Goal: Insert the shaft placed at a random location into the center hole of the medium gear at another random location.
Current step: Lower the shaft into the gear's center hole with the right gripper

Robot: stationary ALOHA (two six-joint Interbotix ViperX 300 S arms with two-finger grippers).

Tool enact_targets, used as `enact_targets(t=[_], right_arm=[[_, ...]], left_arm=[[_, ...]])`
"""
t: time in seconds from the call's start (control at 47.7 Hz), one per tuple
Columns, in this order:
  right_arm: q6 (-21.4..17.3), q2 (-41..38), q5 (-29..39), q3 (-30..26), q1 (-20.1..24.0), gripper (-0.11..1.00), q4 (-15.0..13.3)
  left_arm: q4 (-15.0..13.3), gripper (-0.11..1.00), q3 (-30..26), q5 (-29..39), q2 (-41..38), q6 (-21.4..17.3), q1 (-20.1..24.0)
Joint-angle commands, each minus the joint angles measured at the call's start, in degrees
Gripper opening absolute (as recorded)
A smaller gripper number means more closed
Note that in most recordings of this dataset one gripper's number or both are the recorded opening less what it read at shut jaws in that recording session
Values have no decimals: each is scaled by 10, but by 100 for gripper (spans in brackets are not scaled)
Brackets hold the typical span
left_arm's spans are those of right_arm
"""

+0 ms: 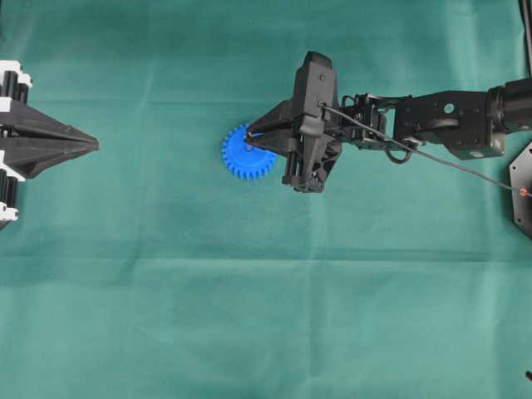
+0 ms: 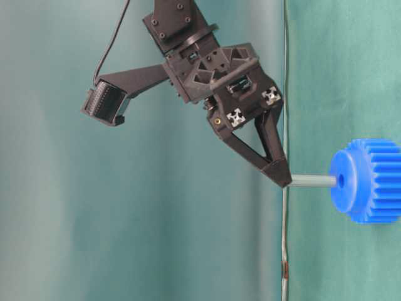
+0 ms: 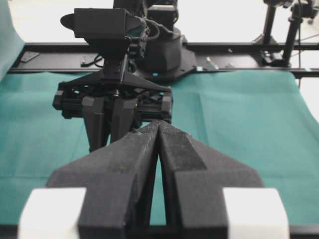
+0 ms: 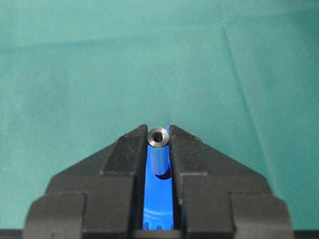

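- Green-clothed tabletop (image 1: 266, 316) under everything, carrying only the medium gear (image 1: 243, 156).
- Medium gear: bright blue plastic, lying flat near the middle of the tabletop. Probably light and rigid, likely to slide on the cloth if pushed sideways; toothed rim the obvious place to steady it.
- Right hand (image 2: 283, 180) reached over the gear from the right, narrowly closed, pinching the shaft (image 2: 312, 180) by its upper end between the fingertips. Tips poised directly above the gear's hub.
- Left hand (image 1: 93, 145) parked at the left edge, well apart from the gear, fingers pressed together, holding nothing.
- Shaft: small silver-grey metal pin, seemingly stiff, smooth and slippery; gripped near the top, leaving the lower length free. Standing upright between the right fingertips, lower end meeting the hub face.
- Center hole (image 2: 341, 180): small dark opening in the hub, right at the shaft's lower tip. Cannot tell whether already entered or only touching. Snug fit likely, so little tolerance for tilt.
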State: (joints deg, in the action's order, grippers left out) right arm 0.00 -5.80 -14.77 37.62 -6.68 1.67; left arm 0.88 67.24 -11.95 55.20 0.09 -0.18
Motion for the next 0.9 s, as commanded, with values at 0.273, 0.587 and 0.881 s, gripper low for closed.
enact_targets(t=[0.273, 0.587, 0.881], right_arm=[[7, -9, -10, -18, -2, 13, 1], [7, -22, -14, -19, -3, 13, 3], [9, -9, -18, -20, -7, 13, 0]], left_arm=[[2, 0, -11, -4, -2, 0, -1], [2, 0, -11, -4, -2, 0, -1], [2, 0, -11, -3, -2, 0, -1]])
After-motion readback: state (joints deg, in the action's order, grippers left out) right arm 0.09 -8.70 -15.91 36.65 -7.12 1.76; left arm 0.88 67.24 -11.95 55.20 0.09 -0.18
